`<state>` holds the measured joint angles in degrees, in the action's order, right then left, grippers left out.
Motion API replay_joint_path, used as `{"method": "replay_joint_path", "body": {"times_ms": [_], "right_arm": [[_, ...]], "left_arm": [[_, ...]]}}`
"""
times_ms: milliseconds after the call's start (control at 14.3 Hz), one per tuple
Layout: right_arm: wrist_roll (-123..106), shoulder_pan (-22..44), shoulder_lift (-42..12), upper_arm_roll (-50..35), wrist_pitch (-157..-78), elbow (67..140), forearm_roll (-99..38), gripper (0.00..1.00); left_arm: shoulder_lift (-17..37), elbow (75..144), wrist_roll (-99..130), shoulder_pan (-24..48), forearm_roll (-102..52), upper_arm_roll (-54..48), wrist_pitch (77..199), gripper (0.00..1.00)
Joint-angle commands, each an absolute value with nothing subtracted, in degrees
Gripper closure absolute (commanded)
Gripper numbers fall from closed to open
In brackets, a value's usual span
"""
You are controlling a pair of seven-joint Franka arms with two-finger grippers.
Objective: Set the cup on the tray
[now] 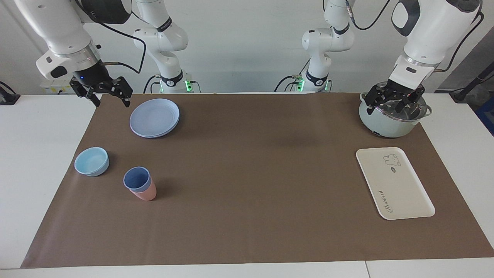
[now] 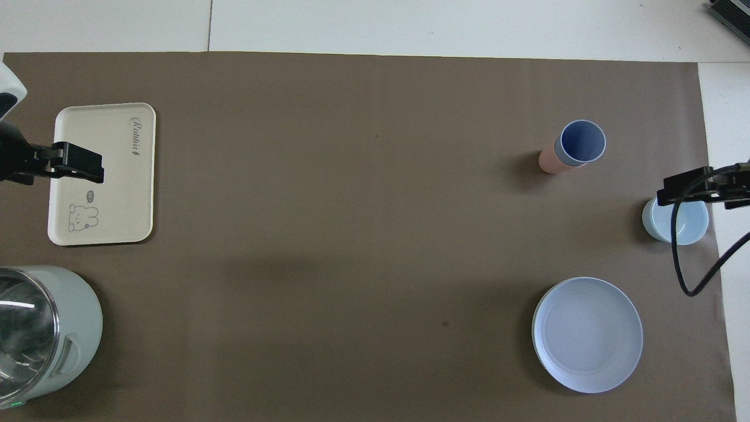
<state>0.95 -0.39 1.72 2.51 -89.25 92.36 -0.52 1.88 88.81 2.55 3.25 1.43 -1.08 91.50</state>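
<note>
Nothing is done yet: the cup (image 1: 136,179) sits nested in a pink cup (image 1: 145,192) at the right arm's end of the table, well apart from the empty tray (image 1: 405,193), while the right hand (image 1: 103,92) and the left hand (image 1: 393,99) hang spread and empty

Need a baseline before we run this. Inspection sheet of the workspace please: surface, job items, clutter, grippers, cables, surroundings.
Surface: brown mat on a white table.
Cup: blue cup nested upright in a pink cup, toward the right arm's end.
Tray: tray bare, toward the left arm's end.
Clutter: light-blue bowl beside the cups; lavender plate nearer the robots; pale-green pot with glass lid.
Grippers: right gripper raised over the mat's edge beside the plate, open, holding nothing; left gripper raised near the tray, open, holding nothing.
Cables: black cable on the right arm's wrist.
Surroundings: plain wall.
</note>
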Motion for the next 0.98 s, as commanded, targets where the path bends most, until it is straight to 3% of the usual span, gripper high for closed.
{"method": "replay_joint_path", "body": {"times_ms": [0,489,699,908], "right_arm": [[2.0,-0.8,1.9,2.0,-90.4,92.9,0.4,0.0],[-1.0,-1.0,2.8,2.0,-92.4,95.4,-1.0,0.0],[-17.6,-2.9,4.1,2.5,-100.5,99.8,-3.9,0.0],[-36.0,-7.3,6.1,2.6,-112.5,108.8,-11.8,0.0]], "left_arm": [[0.3,90.6,3.2,2.9,1.0,-1.0,91.8,0.0],[0.3,90.6,3.2,2.9,0.9,-0.9,91.8,0.0],[0.3,90.6,3.2,2.8,1.0,-0.9,91.8,0.0],[0.3,90.6,3.2,2.9,1.0,-0.9,91.8,0.0]]}}
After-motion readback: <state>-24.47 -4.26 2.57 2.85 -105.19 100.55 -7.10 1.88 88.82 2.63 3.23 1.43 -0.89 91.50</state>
